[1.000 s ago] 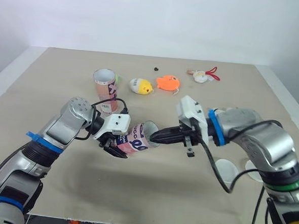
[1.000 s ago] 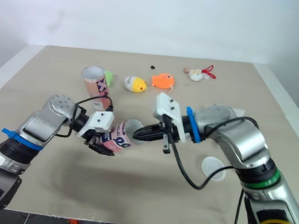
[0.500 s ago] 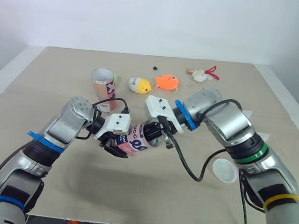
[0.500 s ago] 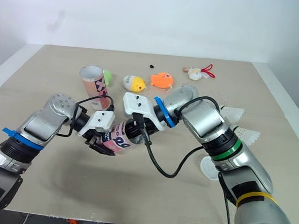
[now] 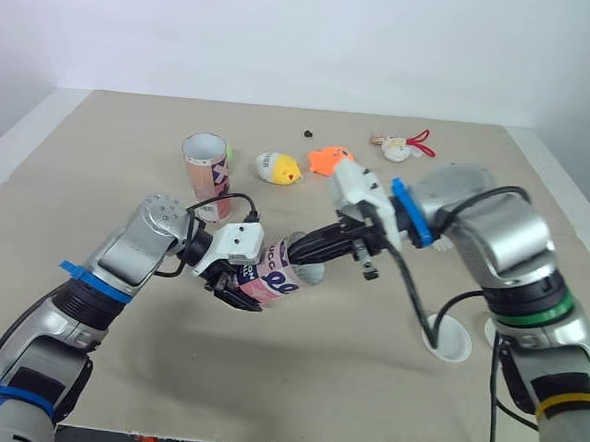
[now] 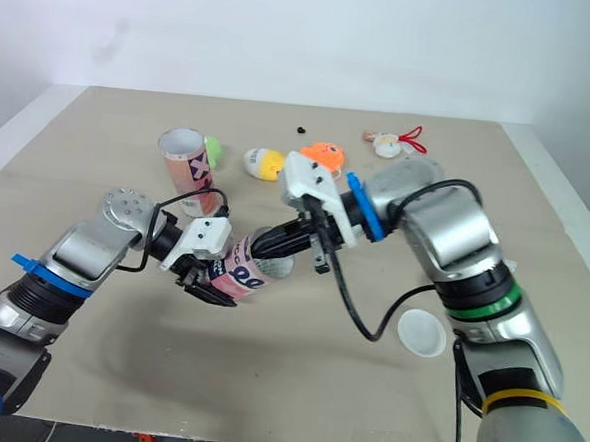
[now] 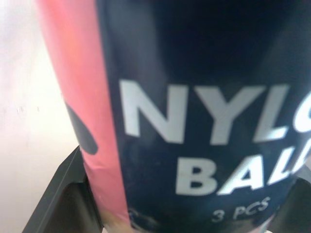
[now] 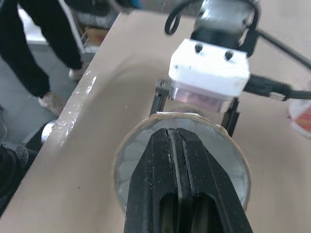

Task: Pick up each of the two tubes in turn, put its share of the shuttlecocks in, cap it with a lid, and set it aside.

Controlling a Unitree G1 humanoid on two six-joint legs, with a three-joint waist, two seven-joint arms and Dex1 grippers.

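Observation:
My left gripper [image 5: 239, 284] is shut on a pink and dark blue tube [image 5: 269, 278], held tilted above the table with its open mouth toward the right. Its label [image 7: 209, 126] is pressed close against the left wrist camera. My right gripper [image 5: 311, 252] is shut, and its black fingertips [image 8: 177, 141] sit at the tube's mouth [image 8: 121, 160], where a white feathered skirt lines the inside. A second tube [image 5: 206, 173] stands upright at the back left. Yellow [image 5: 278, 168], orange [image 5: 324, 160] and white-red [image 5: 400, 147] toys lie behind. A white lid [image 5: 449, 339] lies at the front right.
A green thing [image 6: 213, 151] peeks out behind the upright tube. A small dark speck [image 5: 307, 135] lies at the back. A person's dark-trousered legs [image 8: 29, 43] stand beyond the table edge in the right wrist view.
My right gripper pushed deep into the tube's mouth half a second ago and has now drawn back up and to the right. The held tube shifted slightly right.

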